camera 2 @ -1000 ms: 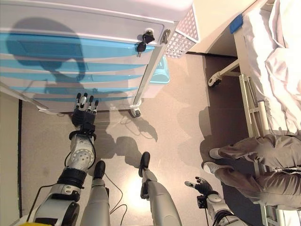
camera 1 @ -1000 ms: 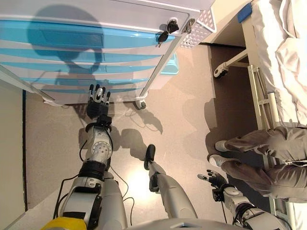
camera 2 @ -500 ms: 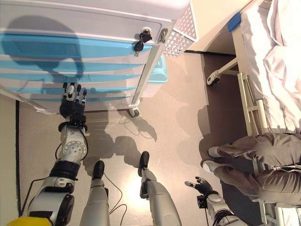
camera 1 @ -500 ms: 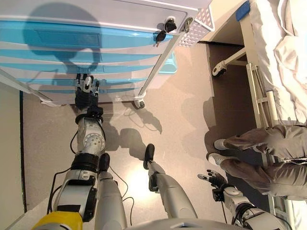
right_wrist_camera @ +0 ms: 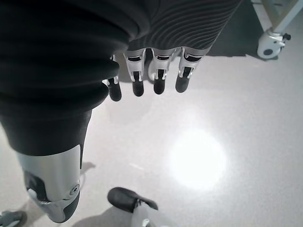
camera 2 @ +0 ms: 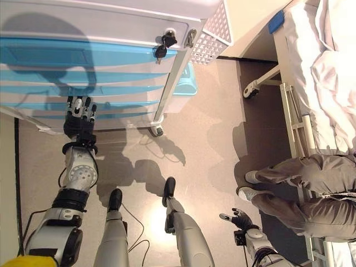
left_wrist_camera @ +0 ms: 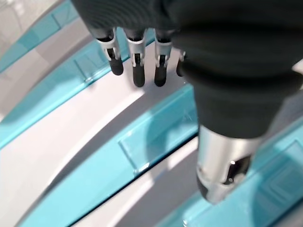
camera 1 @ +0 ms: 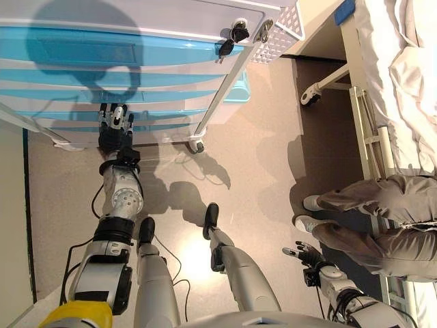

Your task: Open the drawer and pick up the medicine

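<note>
A white medical cart (camera 1: 171,20) with several blue drawer fronts (camera 1: 130,53) fills the upper left, and every drawer is closed. No medicine shows in any view. My left hand (camera 1: 113,131) reaches up to the lower drawers with straight fingers, its fingertips (left_wrist_camera: 138,74) just in front of a white strip between two blue fronts. A recessed blue handle (left_wrist_camera: 156,137) lies below them in the left wrist view. It holds nothing. My right hand (camera 1: 304,257) hangs low at the lower right, open and empty, with its fingers (right_wrist_camera: 158,78) over bare floor.
Keys (camera 1: 231,39) hang from a lock at the cart's top corner, beside a white mesh basket (camera 1: 281,33). The cart's wheel (camera 1: 197,146) rests on the floor. A bed (camera 1: 399,82) with a caster (camera 1: 308,98) is on the right. A person's legs (camera 1: 372,219) are beside my right hand.
My left hand has moved left and up from below the cart's bottom edge onto the lower drawer fronts. The right hand has stayed put.
</note>
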### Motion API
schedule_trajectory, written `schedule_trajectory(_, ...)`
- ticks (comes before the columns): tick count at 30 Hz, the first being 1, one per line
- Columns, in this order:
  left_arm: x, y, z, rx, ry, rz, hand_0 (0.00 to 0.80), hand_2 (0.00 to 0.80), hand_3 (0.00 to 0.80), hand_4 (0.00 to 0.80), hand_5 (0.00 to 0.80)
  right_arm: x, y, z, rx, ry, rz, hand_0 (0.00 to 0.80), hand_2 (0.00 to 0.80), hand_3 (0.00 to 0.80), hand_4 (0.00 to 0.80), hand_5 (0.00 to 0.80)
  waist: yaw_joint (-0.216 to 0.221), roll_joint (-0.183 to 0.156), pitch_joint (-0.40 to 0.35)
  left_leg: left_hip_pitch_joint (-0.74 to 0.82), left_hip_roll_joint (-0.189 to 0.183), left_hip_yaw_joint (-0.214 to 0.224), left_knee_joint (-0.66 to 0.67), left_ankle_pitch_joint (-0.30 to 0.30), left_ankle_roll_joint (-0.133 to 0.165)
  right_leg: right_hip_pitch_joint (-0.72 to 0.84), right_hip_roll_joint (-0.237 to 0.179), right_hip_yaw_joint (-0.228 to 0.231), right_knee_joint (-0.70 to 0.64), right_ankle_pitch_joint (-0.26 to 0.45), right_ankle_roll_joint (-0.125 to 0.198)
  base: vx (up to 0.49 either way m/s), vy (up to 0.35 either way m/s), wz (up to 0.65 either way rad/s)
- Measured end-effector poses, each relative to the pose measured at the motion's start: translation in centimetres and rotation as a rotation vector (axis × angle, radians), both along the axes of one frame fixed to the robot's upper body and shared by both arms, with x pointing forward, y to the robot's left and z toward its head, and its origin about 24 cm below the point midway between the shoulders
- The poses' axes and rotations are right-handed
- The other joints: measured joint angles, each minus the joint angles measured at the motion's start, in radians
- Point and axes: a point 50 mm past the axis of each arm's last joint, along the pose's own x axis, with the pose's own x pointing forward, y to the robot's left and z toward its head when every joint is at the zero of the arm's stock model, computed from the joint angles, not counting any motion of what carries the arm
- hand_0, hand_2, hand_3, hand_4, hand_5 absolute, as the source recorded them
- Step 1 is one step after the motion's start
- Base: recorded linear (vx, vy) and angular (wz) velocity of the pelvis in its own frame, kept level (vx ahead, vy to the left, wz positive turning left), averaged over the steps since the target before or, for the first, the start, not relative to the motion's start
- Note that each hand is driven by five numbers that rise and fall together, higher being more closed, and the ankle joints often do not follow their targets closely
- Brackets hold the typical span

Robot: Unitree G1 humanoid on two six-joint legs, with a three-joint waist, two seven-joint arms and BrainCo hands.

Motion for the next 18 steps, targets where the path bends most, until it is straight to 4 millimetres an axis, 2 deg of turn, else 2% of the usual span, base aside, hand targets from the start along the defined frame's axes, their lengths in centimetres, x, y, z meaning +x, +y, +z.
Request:
schedule_trajectory(2,0.3,0.4,1.1,0.0,-0.029,0.014,0.0,0.0,0.0,0.0,0.0,0.1,0.0,0.0,0.0,-0.002,0.001,0.0,0.0,0.0,0.0,0.0,0.001,0.0,0.0,0.0,0.0,0.0,0.0,0.0,-0.001,0.0,0.0,0.0,0.0,0.0,0.0,0.0,0.0,0.0)
schedule_trajectory(5,0.2,1.0,1.3,0.002,-0.029,0.033,0.0,0.0,0.0,0.0,0.0,0.1,0.0,0.1,0.0,-0.003,0.001,0.0,0.0,0.0,0.0,0.0,0.0,0.0,0.0,0.0,0.0,0.0,0.0,-0.001,-0.001,0.0,0.0,0.0,0.0,0.0,0.0,0.0,0.0,0.0)
schedule_trajectory(18,0.2,1.1,1.5,0.0,-0.026,0.043,0.0,0.0,0.0,0.0,0.0,0.2,-0.2,0.2,-0.011,-0.003,0.014,0.0,0.0,0.0,0.0,0.0,-0.001,-0.001,-0.001,0.0,0.001,0.0,0.001,-0.001,-0.002,0.0,0.001,0.0,0.002,0.0,0.0,0.0,0.0,0.0)
